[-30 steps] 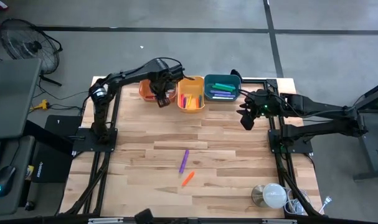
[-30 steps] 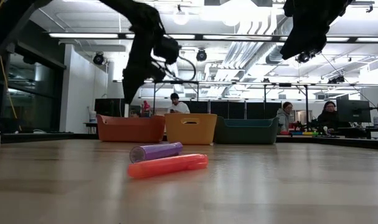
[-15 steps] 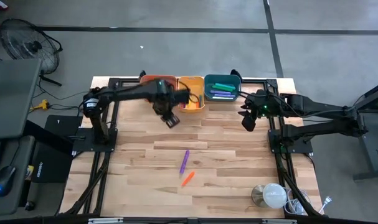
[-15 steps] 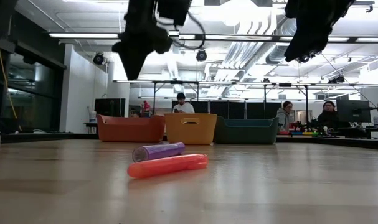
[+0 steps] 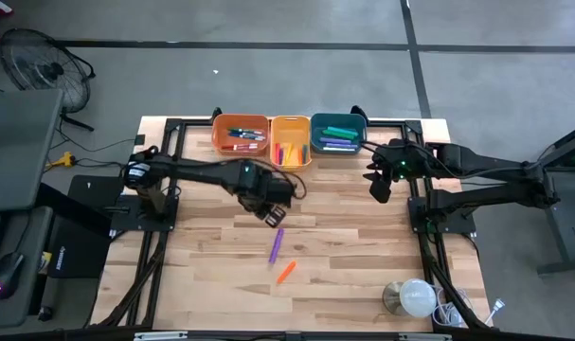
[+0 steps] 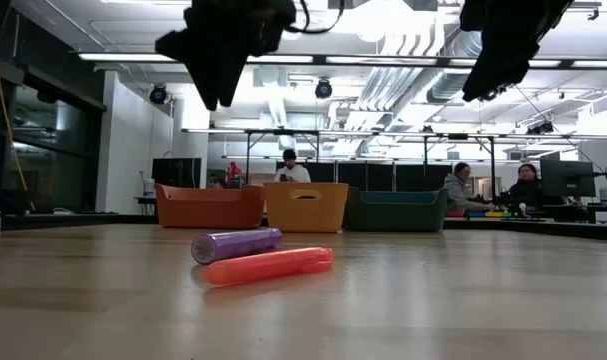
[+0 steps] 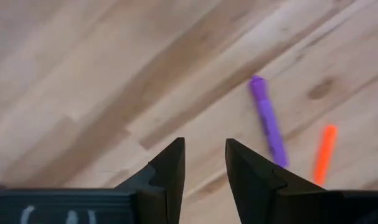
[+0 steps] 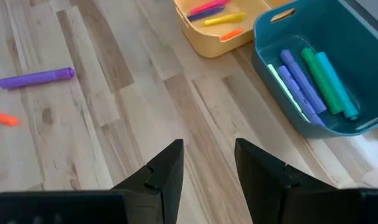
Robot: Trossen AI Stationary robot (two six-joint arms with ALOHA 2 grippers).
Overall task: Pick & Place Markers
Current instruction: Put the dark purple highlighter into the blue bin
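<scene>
The left tool (image 5: pixel 271 216) perhaps partly hides the purple marker's (image 5: pixel 278 244) end.

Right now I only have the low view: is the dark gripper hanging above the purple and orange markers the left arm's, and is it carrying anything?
Observer: Yes. The high view shows it is the left gripper, hovering just past the far end of the purple marker.
Operator: Carrying anything?
Observer: No. Its wrist view shows open fingers with only bare table between them.
Operator: And what's inside at the back?
Observer: Markers in all three: the orange bin, the yellow bin and the teal bin.
</scene>
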